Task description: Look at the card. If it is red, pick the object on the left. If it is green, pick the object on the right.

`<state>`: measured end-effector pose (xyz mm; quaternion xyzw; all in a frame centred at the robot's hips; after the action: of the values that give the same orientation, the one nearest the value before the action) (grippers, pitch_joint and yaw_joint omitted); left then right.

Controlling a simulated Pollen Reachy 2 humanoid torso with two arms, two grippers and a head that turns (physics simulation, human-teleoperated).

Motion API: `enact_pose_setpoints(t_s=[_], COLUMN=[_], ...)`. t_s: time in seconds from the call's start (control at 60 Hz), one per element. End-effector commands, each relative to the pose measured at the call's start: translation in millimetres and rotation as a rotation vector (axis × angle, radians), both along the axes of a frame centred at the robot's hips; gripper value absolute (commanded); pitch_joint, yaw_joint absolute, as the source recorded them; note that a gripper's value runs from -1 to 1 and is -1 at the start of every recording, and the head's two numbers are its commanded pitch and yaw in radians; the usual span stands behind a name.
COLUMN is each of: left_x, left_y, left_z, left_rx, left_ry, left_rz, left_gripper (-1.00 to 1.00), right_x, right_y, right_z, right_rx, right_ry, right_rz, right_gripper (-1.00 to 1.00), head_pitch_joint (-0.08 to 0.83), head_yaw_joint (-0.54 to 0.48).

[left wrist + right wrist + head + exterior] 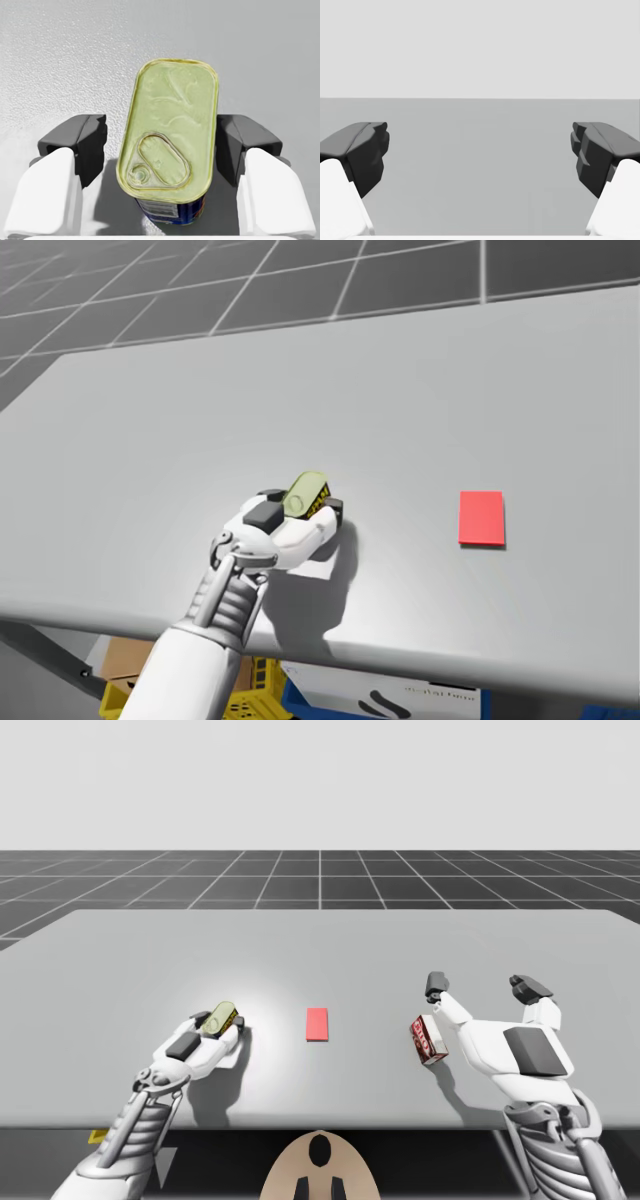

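Left gripper (162,142) sits low over the grey table (120,950), its fingers (80,145) parted either side of the oblong can (170,125) with the olive lid; one pad meets the can's edge, a gap shows at the other. Right gripper (481,147) gapes wide around nothing, the red box (428,1040) just beside it. Between can and box the red card (317,1024) lies flat.
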<state>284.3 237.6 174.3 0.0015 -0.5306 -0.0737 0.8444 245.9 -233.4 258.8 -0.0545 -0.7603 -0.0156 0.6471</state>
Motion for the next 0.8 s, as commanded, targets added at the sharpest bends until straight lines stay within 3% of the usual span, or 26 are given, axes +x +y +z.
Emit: enact_pose_setpoints(t_s=[0.017, 0.233, 0.583, 0.8], left_x=[-3, -5, -5, -5], left_y=[0, -2, -4, -5], left_z=[-6, -6, -7, 7], left_rx=[0.029, 0.021, 0.017, 0.012], left_ry=[0.108, 0.105, 0.106, 0.083], left_rz=[0.028, 0.012, 0.006, 0.006], left_gripper=[0.99, 1.00, 1.00, 1.00], right_x=[-1, -1, 0, 0], right_y=[3, 3, 2, -1], right_z=[-1, -1, -1, -1], right_rx=[0.021, 0.022, 0.021, 0.004], right_ry=[0.002, 0.000, 0.002, -0.004], right_rz=[-0.001, -0.003, -0.013, -0.003], right_gripper=[-1.00, -1.00, -1.00, -1.00], head_pitch_joint=[0.638, 0.606, 0.305, 0.265], head_yaw_joint=[0.34, 0.34, 0.35, 0.35])
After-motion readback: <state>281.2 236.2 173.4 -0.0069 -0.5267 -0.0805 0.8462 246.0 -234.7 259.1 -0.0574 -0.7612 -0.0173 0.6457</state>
